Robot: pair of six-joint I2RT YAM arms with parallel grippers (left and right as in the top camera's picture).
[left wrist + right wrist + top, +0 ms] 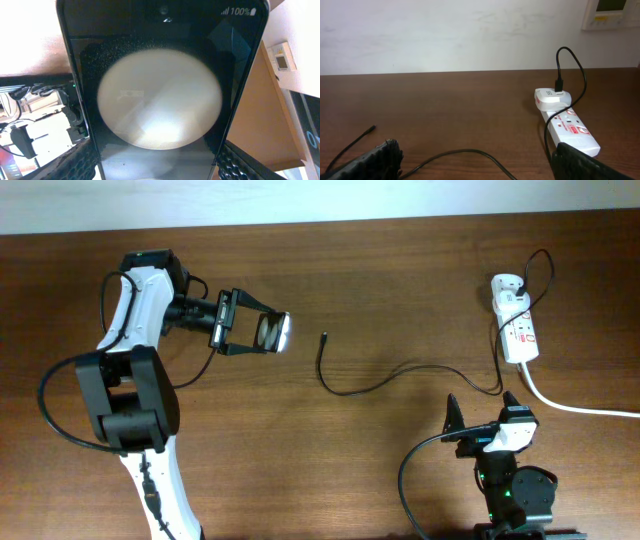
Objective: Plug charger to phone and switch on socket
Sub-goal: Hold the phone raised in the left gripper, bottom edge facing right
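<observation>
Left gripper point(262, 333): you have it clamped on the phone point(274, 333), one pad on each long edge, up over the table, a little left of centre
Phone, left wrist view: the phone point(160, 100) fills the frame – dark face, one large pale round spot, "100%" at the upper right; ribbed fingers point(75, 165) show at both lower corners
Right gripper point(483, 410): your jaws stand spread wide with nothing between them, low at the near right
Charger point(345, 392): thin black cable lying loose on the wood; its plug tip point(324, 336) is free at mid-table, right of the phone and well apart from it
Charger run: from the tip it curves near, then right, passing just beyond your right fingers point(375, 160), and loops up into the adapter point(505, 285)
Socket point(517, 325): white strip with red markings at the far right – adapter at its far end, thick white cord point(570, 405) trailing right from its near end
Socket switch: too small for you to read its position
</observation>
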